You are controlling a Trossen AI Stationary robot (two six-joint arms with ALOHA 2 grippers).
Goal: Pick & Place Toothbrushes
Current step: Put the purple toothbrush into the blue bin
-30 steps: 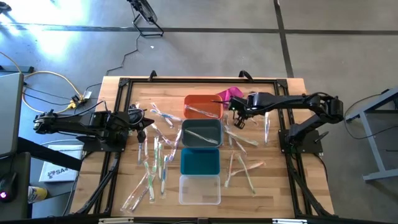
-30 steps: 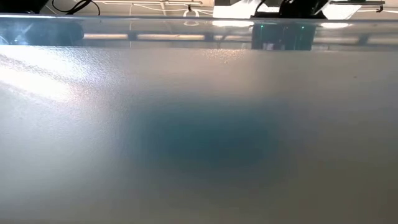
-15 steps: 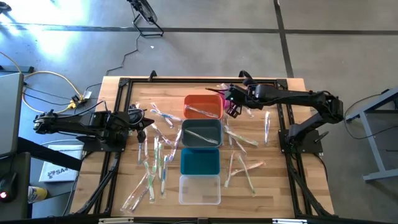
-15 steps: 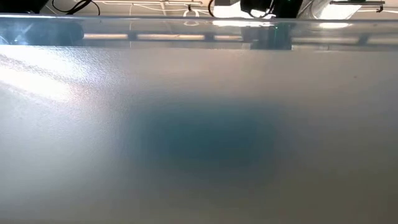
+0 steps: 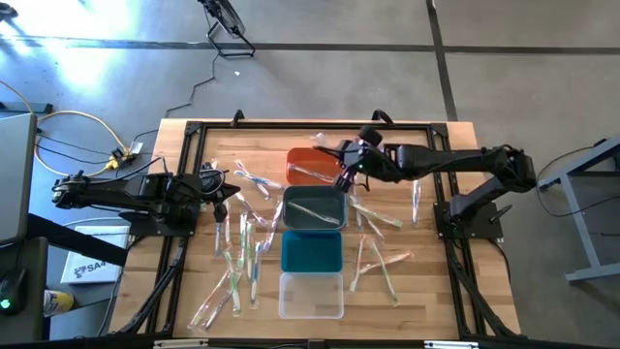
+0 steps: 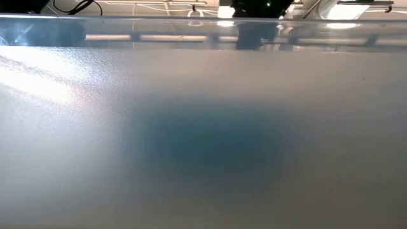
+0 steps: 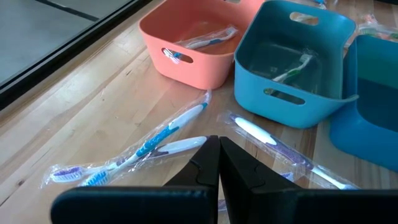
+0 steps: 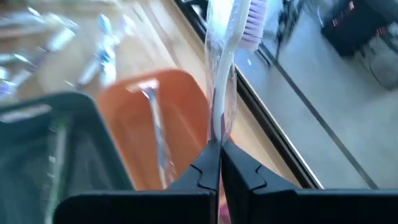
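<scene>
right gripper clamped on a pink-bristled toothbrush by the orange bin: centre over it, drop low; left gripper idle, closed empty.

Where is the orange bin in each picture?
High view: the orange bin is at the far end of the bin row, beside the right gripper.
Low view: not in it; the picture is a blur.
Left wrist view: upper middle, one toothbrush inside.
Right wrist view: centre, behind the held pink-bristled toothbrush.
Shared landmark: the grey-blue bin next to it.
</scene>
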